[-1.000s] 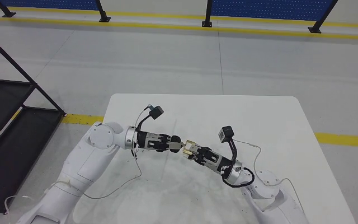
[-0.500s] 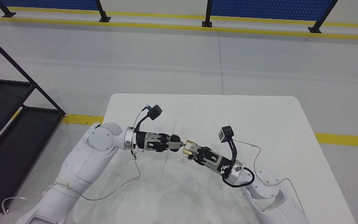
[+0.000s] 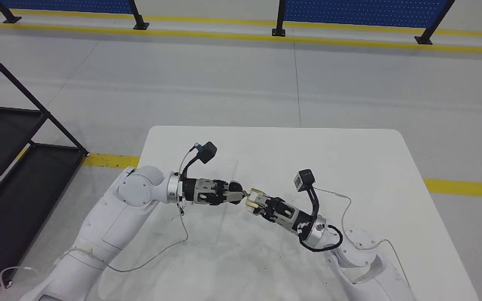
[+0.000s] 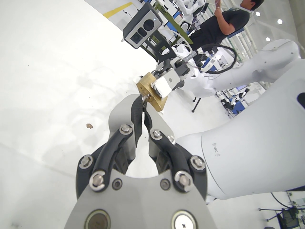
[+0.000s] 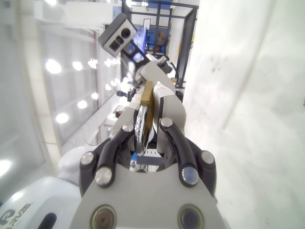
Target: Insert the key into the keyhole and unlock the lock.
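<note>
A brass padlock (image 3: 254, 197) hangs in the air over the middle of the white table (image 3: 339, 158), where both arms meet. My right gripper (image 5: 148, 91) is shut on the padlock (image 5: 145, 100), whose silver shackle (image 5: 140, 122) points back towards the wrist. In the left wrist view, white fingers (image 4: 165, 87) clamp the padlock (image 4: 145, 83) from both sides. My left gripper (image 4: 143, 101) is shut on a small silver key (image 4: 144, 98), and the key's tip sits at the padlock's bottom face. How deep the key sits is hidden.
A small brown speck (image 4: 89, 126) lies on the table under the left gripper. A black shelf frame (image 3: 30, 162) stands on the floor off the table's left side. Yellow floor lines and blue barriers run beyond the far edge.
The left arm's shoulder and wrist camera have shifted slightly. Both grippers stay joined at the padlock in the same spot.
</note>
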